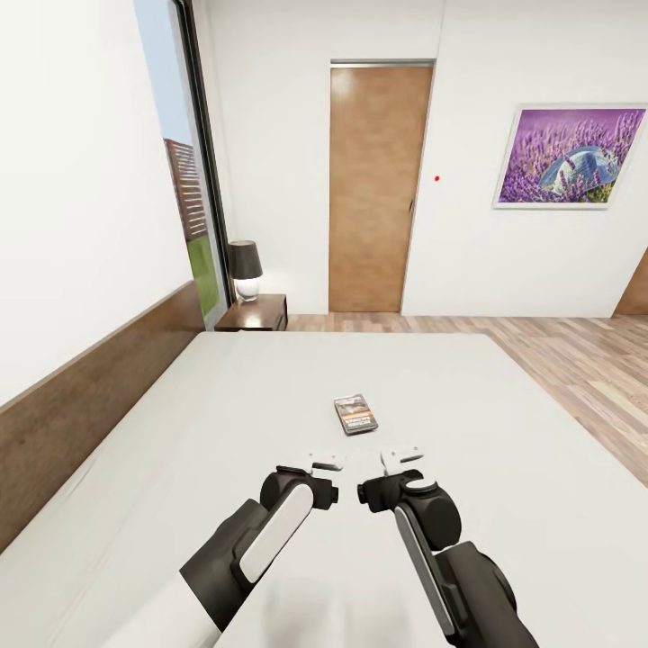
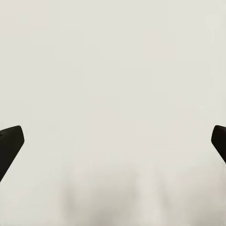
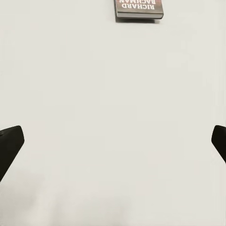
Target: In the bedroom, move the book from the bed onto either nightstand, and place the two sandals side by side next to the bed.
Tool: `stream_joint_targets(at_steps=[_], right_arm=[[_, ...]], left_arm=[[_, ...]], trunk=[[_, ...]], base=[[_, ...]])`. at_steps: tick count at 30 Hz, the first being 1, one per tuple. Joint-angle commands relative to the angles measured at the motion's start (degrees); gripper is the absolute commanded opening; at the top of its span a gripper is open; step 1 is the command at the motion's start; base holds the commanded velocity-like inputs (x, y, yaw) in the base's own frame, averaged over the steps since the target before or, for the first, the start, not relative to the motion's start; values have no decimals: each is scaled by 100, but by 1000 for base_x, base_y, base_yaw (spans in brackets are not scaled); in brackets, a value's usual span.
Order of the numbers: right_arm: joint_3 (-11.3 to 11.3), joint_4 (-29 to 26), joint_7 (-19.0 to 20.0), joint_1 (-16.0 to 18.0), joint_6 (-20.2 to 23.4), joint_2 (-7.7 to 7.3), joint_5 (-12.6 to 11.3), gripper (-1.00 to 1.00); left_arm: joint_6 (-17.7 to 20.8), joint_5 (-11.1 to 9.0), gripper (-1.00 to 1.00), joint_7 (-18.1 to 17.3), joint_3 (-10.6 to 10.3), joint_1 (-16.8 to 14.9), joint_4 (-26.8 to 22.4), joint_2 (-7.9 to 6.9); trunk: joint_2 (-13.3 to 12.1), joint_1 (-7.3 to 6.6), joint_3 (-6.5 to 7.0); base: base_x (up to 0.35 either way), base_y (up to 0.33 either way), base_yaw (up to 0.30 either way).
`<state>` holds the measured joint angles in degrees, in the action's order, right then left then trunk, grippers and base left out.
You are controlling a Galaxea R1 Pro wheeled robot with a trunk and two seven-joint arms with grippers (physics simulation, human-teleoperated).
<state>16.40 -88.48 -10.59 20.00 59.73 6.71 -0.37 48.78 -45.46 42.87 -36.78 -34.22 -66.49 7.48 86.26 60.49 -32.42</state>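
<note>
Closest to me, both arms reach out low over the bed (image 1: 180, 432). The left gripper (image 1: 326, 463) and the right gripper (image 1: 401, 457) each hover above the off-white mattress, fingers spread wide and holding nothing. Just beyond them the book (image 1: 355, 414) lies flat on the mattress, apart from both. Farther back, a nightstand (image 1: 256, 313) carries a dark-shaded lamp (image 1: 245, 269) by the window; a wooden door (image 1: 378, 189) and lavender picture (image 1: 571, 157) are on the far wall.
</note>
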Motion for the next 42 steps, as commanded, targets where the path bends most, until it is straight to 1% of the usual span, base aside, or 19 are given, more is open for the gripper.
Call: stream_joint_targets(at_steps=[1, 24, 29, 30, 35, 42], right_arm=[[3, -7, -29, 3, 27, 0, -7, 100], [50, -34, 30, -5, 27, -3, -15, 100], [50, -36, -15, -5, 27, -3, -12, 100], [42, -70, -67, -5, 27, -3, 17, 100], [21, -156, -92, -13, 27, -3, 39, 100], [-47, -184, -92, -19, 27, -1, 28, 100]], left_arm=[[5, -58, 100, 59, -8, -6, -5, -1], [8, -60, 100, 55, -6, -6, 9, -6], [8, -60, 100, 59, -6, -6, 10, -9], [11, -61, 100, 62, -5, -6, 7, -8], [34, -95, 100, 67, 0, -6, -5, -3], [124, -142, 100, 85, 9, -6, -39, 3]], trunk=[[3, 0, -6], [3, 0, -9], [3, 0, -14], [3, 0, -14], [3, 0, -15], [3, 0, -16]], base=[[0, 0, 0], [0, 0, 0], [0, 0, 0], [0, 0, 0], [0, 0, 0], [0, 0, 0]])
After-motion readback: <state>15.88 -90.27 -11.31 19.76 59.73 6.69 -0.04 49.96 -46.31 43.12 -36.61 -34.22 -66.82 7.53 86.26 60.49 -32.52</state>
